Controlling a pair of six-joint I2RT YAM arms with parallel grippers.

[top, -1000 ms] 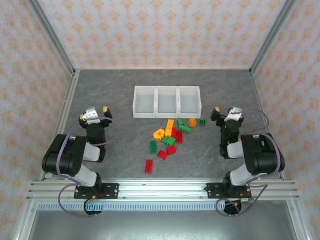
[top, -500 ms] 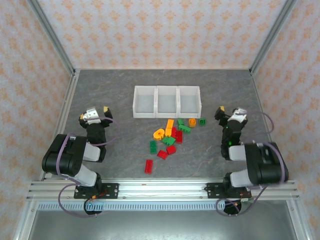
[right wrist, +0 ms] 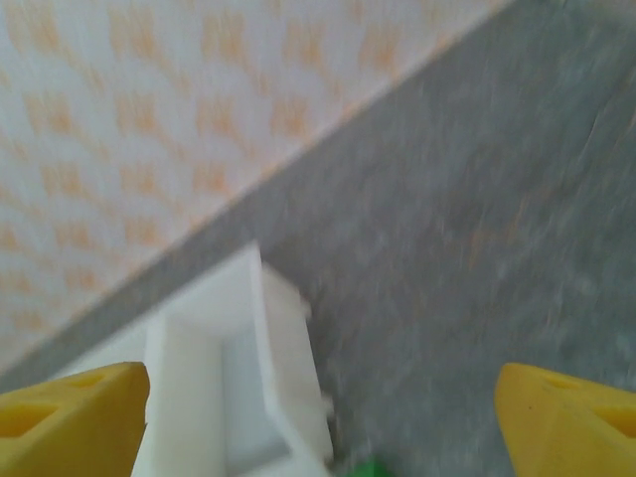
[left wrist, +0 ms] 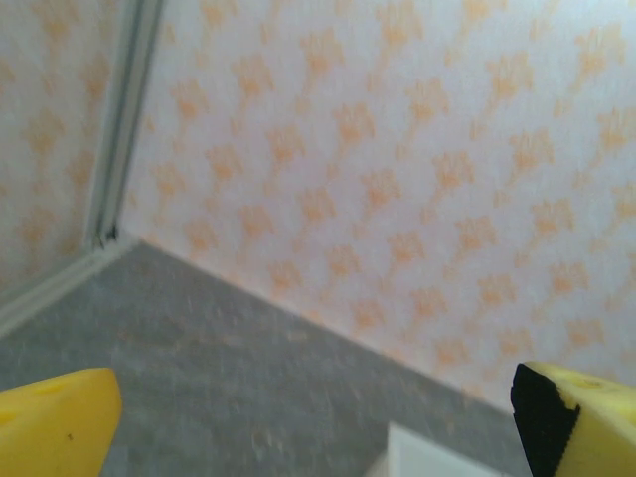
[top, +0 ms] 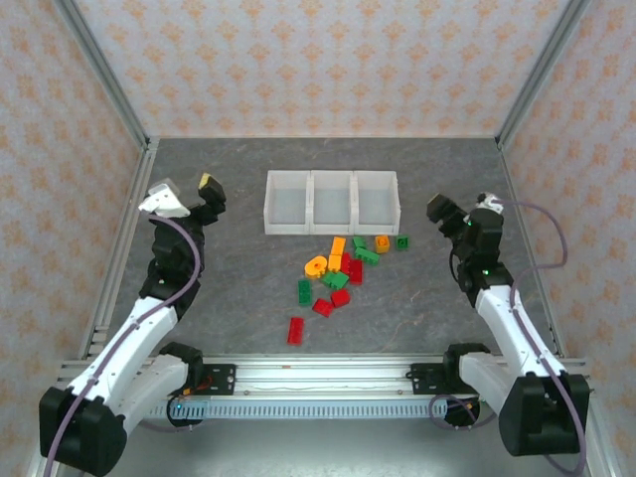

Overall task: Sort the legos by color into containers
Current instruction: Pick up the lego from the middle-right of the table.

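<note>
Both pairs, left fingers (top: pixel 210 189) and right fingers (top: pixel 438 210), gape apart holding nothing; legos (top: pixel 335 279) lie scattered, apparently all outside the containers (top: pixel 311 204).

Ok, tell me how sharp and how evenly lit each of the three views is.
Top external: sharp and evenly lit, legos and containers crisp, shadows faint. Left wrist: soft throughout, wallpaper and floor blurred, yellow fingertips out of focus at the bottom corners. Right wrist: blurred as well, the containers' white walls smeared, no glare.
</note>
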